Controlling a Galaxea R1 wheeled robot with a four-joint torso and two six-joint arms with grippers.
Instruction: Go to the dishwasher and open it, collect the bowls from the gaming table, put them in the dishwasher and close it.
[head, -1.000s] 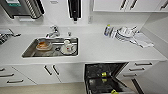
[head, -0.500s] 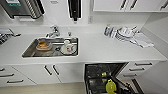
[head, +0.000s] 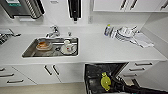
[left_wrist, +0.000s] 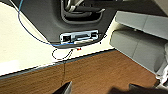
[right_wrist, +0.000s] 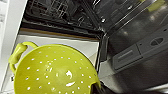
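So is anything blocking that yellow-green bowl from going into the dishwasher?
Nothing visible. The dishwasher is open, its door down, and the yellow-green bowl hangs in front of the opening, above the dark racks.

Yellow-green bowl (right_wrist: 55, 71) cut off by frame; dishwasher (head: 105, 75) too.
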